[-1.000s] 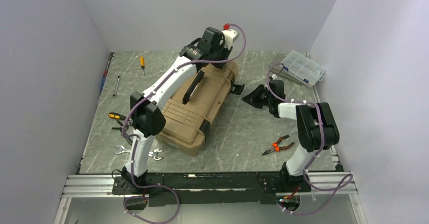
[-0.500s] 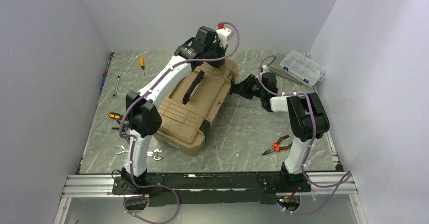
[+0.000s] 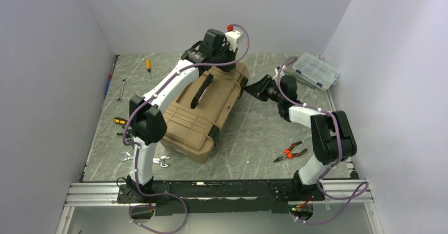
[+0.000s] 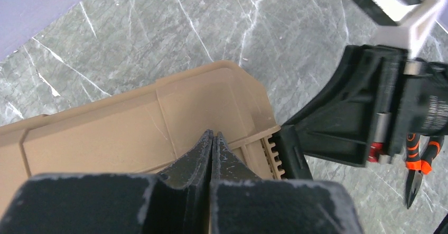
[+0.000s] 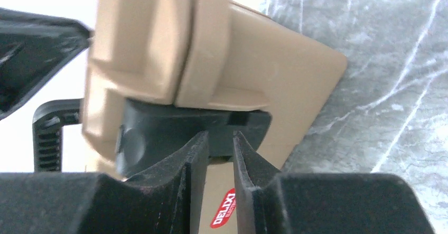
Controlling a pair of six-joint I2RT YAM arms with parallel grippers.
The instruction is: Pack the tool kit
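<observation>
Tan toolbox is seen lid-shut, mid-left on worktop. Left end effector is closed, empty, over the lid's far corner. Right end effector is narrowly parted at black latch; grip undeterminable. Rigid, bulky, probably heavy: best lifted by lid handle.

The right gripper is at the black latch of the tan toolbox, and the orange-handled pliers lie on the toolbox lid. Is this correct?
Not quite. The right gripper is at the black latch of the tan toolbox, but the orange-handled pliers lie on the table to its right, not on the lid. The top external view shows this.
</observation>
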